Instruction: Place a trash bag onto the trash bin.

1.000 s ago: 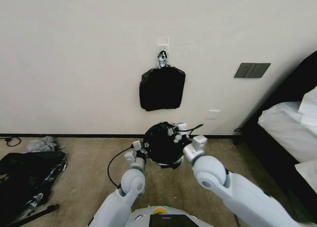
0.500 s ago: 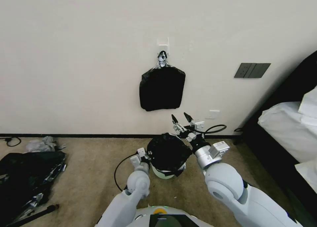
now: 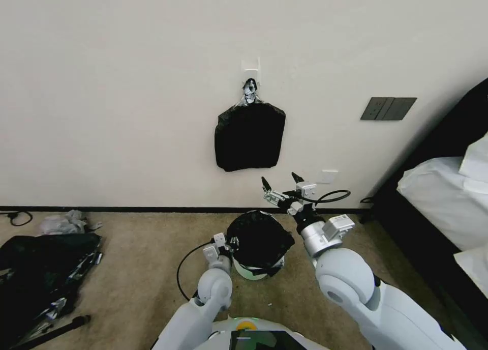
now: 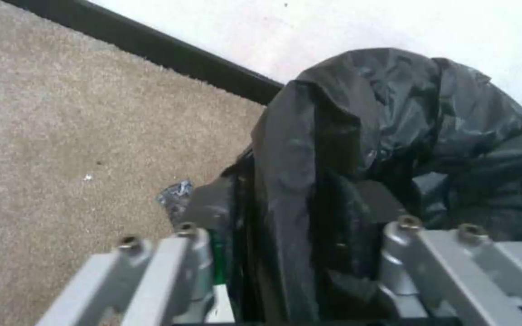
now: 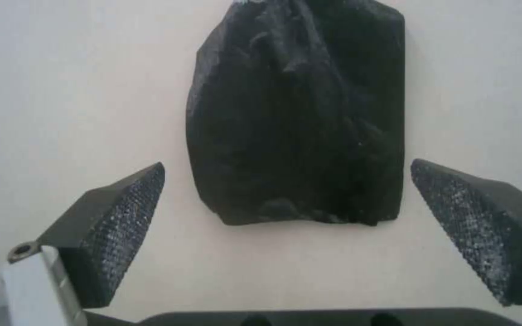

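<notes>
The black trash bag (image 3: 260,238) lies draped over the top of the cream-white trash bin (image 3: 249,271), which stands on the carpet by the wall. Only the bin's lower part shows under the plastic. My left gripper (image 3: 231,242) is at the bag's left edge. In the left wrist view a thick fold of the trash bag (image 4: 345,149) runs between its fingers, which are opening. My right gripper (image 3: 279,179) is raised above and behind the bin, open and holding nothing. Its wrist view has the right gripper (image 5: 286,181) facing the wall.
A flat bundle of black bags (image 3: 249,136) hangs from a wall hook above the bin, seen straight ahead as the bundle (image 5: 297,127) in the right wrist view. A dark heap (image 3: 40,273) lies on the floor at left. A bed (image 3: 447,197) stands at right.
The right gripper has let go of the bag, opened and risen towards the wall. The bag has come down over the bin, with the left gripper sinking alongside its edge.
</notes>
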You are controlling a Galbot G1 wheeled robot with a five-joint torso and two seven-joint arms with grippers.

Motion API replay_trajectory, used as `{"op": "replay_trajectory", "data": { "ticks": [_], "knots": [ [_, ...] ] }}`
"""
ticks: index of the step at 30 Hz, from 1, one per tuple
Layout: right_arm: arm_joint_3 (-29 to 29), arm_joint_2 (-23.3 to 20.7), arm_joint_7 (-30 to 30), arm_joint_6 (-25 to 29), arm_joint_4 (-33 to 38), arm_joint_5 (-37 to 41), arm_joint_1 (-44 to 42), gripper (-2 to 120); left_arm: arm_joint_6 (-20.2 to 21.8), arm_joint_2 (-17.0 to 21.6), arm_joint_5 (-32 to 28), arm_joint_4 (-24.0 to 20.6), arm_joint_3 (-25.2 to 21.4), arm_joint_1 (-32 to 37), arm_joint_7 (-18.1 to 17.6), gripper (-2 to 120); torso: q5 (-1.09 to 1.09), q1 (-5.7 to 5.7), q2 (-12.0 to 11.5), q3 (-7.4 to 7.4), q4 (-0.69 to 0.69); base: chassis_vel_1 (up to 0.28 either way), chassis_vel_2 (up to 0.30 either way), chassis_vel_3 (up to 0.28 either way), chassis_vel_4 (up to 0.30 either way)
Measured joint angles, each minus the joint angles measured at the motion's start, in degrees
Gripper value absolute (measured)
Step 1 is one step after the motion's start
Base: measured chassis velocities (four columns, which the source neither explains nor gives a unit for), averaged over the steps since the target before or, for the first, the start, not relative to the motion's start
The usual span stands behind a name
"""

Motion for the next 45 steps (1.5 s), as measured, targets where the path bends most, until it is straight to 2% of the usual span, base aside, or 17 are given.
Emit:
{"op": "replay_trajectory", "data": {
  "ticks": [3,5,9,11,12,15,16,19,20,23,24,26,31,34,36,40,45],
  "knots": [
    [0.0,-0.3,0.1,-0.1,-0.1,1.3,1.1,100,-0.4,0.5,0.8,-1.6,-0.1,0.9,0.0,58,0.0,0.0,0.0,0.0,0.0,0.0,0.0,0.0,0.0],
    [0.0,-0.4,0.1,-0.1,-0.2,1.6,1.3,100,-0.7,0.8,1.4,-2.3,-0.1,1.2,0.0,60,0.0,0.0,0.0,0.0,0.0,0.0,0.0,0.0,0.0],
    [0.0,-0.3,0.2,-0.1,-0.2,2.0,1.4,100,-1.6,2.0,3.4,-5.1,-0.1,2.4,0.5,75,0.0,0.0,0.0,0.0,0.01,0.0,0.0,0.0,0.0],
    [0.5,-0.1,0.3,-0.1,-0.1,1.9,0.1,100,-3.2,3.2,7.7,-7.9,-0.8,3.2,2.6,88,0.0,0.0,0.0,0.0,0.01,0.0,0.0,0.0,0.0],
    [0.5,-0.1,0.3,-0.1,-0.1,1.9,0.1,100,-3.2,3.2,7.7,-7.9,-0.8,3.2,2.6,88,0.0,0.0,0.0,0.0,0.01,0.0,0.0,0.0,0.0],
    [4.4,0.9,-1.5,1.5,-1.4,-0.6,-4.8,100,-8.4,6.0,21.2,-9.2,-5.4,5.6,10.5,99,-0.01,0.0,0.0,0.0,0.0,0.0,0.0,0.0,0.0],
    [4.4,0.9,-1.5,1.5,-1.4,-0.6,-4.8,100,-8.4,6.0,21.2,-9.2,-5.4,5.6,10.5,99,-0.01,0.0,0.0,0.0,0.0,0.0,0.0,0.0,0.0],
    [14.8,4.2,-8.6,5.6,-4.8,-7.0,-14.7,100,-11.8,10.6,26.2,-11.4,-14.5,10.2,17.5,100,0.02,0.0,0.0,0.0,0.01,0.0,0.0,0.0,0.0],
    [14.8,4.2,-8.6,5.6,-4.8,-7.0,-14.7,100,-11.8,10.6,26.2,-11.4,-14.5,10.2,17.5,100,0.02,0.0,0.0,0.0,0.01,0.0,0.0,0.0,0.0],
    [24.5,9.2,-16.9,11.9,-9.0,-13.1,-25.1,100,-15.0,13.8,27.7,-12.1,-24.3,15.1,24.4,100,-0.02,0.0,0.0,0.0,-0.01,0.0,0.0,0.0,0.0],
    [24.5,9.2,-16.9,11.9,-9.0,-13.1,-25.1,100,-15.0,13.8,27.7,-12.1,-24.3,15.1,24.4,100,-0.02,0.0,0.0,0.0,-0.01,0.0,0.0,0.0,0.0],
    [29.0,12.8,-23.5,16.0,-11.8,-15.2,-29.8,100,-17.0,14.4,28.1,-11.3,-28.4,16.9,27.4,100,-0.02,0.0,0.0,0.0,-0.02,0.0,0.0,0.0,0.0],
    [31.8,17.4,-29.8,21.8,-15.3,-16.2,-34.7,100,-18.3,13.5,28.2,-11.1,-33.2,20.2,31.7,100,0.02,0.0,0.0,0.0,-0.01,0.0,0.0,0.0,0.0],
    [33.5,22.2,-32.7,26.6,-15.1,-17.9,-39.9,100,-18.8,11.0,30.5,-13.8,-36.0,24.7,34.8,100,0.01,0.0,0.0,0.0,0.01,0.0,0.0,0.0,0.0],
    [34.0,23.3,-32.8,27.1,-14.5,-18.0,-41.0,100,-18.6,10.0,30.6,-15.1,-36.0,25.9,34.8,100,-0.01,0.0,0.0,0.0,-0.01,0.0,0.0,0.0,0.0],
    [38.2,27.4,-33.0,27.9,-10.3,-18.2,-44.9,100,-14.3,5.2,30.7,-22.9,-34.3,30.7,33.2,100,-0.01,-0.01,0.0,-0.01,-0.01,0.0,0.0,0.0,0.0],
    [38.8,28.6,-33.4,26.9,-8.1,-18.0,-45.6,100,-12.7,2.5,32.4,-26.6,-32.8,33.2,32.3,100,0.0,-0.01,0.0,0.0,0.01,0.0,0.0,0.0,0.0]
  ]
}}
